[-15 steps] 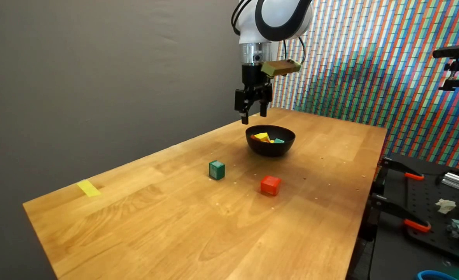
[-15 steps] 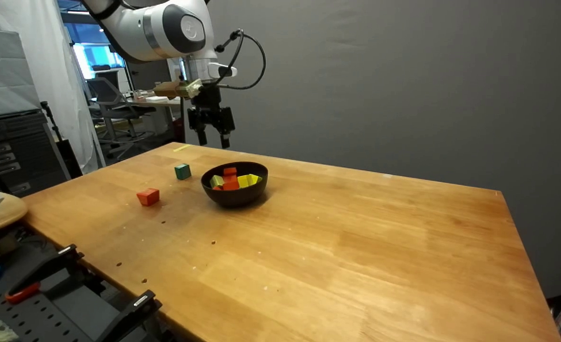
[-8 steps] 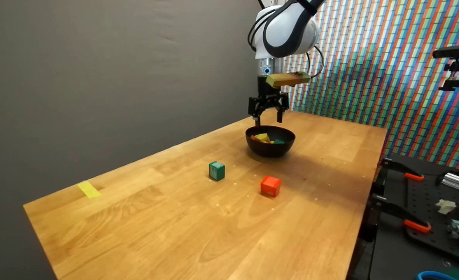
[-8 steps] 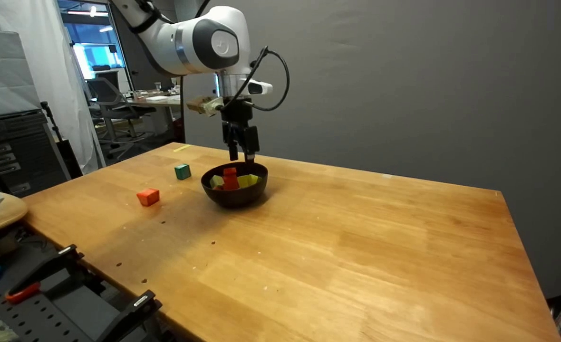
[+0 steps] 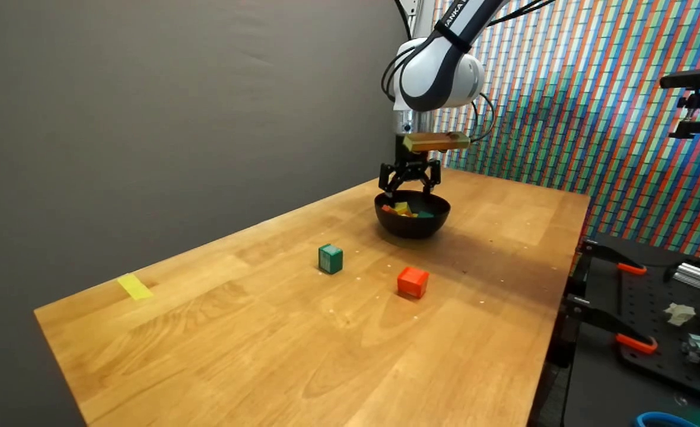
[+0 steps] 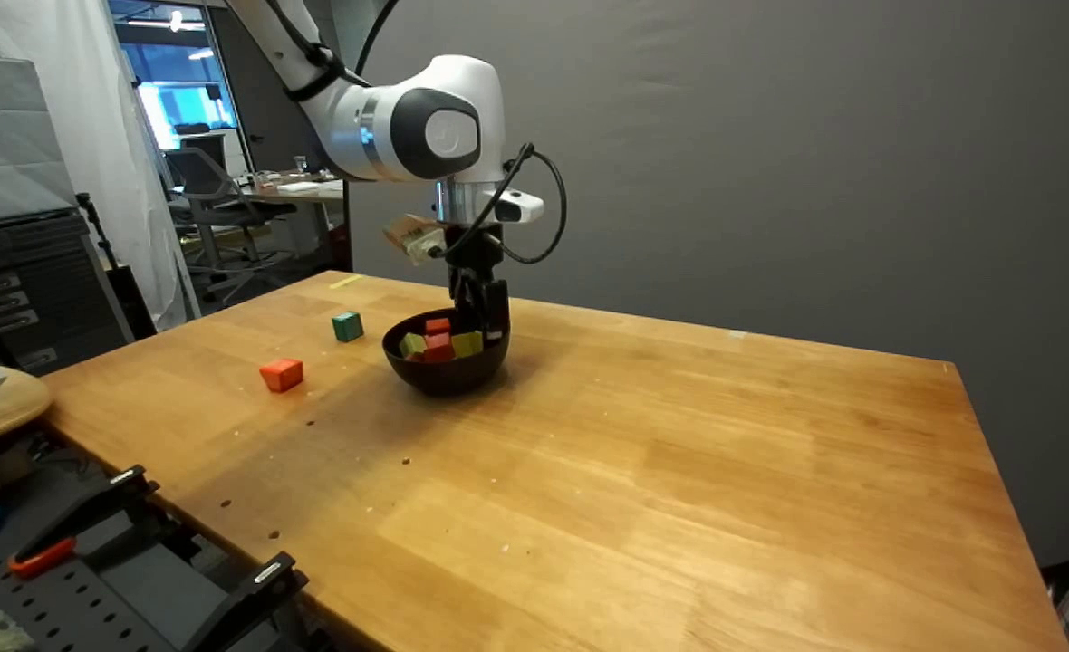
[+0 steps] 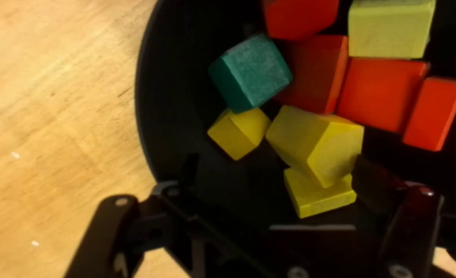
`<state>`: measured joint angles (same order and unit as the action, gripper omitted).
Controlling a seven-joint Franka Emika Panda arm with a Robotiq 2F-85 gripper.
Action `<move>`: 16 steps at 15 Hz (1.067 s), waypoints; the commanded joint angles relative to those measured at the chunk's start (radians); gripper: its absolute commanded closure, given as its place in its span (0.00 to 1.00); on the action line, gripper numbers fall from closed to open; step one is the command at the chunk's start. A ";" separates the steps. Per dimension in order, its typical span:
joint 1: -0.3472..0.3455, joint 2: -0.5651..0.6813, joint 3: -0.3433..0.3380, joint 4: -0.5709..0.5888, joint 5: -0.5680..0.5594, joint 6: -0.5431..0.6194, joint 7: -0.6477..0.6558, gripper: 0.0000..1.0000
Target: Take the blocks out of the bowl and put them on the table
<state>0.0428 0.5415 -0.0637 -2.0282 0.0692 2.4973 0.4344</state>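
Black bowl [image 5: 412, 229]: on the wooden table [image 5: 237, 350], teal block [image 7: 259, 71], yellow blocks [image 7: 334, 148] and red blocks [image 7: 382, 90] all jumbled inside
Gripper [image 5: 409, 196]: jaws spread wide, down inside the bowl
Loose green block [image 5: 330, 259]: also on the table, near the bowl
Loose red block [image 5: 412, 282]: same deal, near the bowl
Yellow tape strip [image 5: 135, 286]: way off from the bowl

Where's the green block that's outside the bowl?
In an exterior view, the green block sits on the wooden table, left of the black bowl and beyond the loose red block.
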 commanded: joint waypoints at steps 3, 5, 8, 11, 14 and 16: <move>0.028 0.070 -0.014 0.065 0.008 0.018 0.014 0.00; 0.044 0.087 -0.023 0.077 -0.006 0.014 0.024 0.24; 0.064 0.097 -0.032 0.084 -0.021 0.010 0.028 0.42; 0.084 0.093 -0.043 0.080 -0.033 0.013 0.037 0.65; 0.105 0.060 -0.057 0.063 -0.054 0.011 0.040 0.84; 0.111 0.014 -0.056 0.042 -0.062 0.006 0.028 0.84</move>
<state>0.1277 0.6220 -0.0996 -1.9603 0.0363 2.5049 0.4518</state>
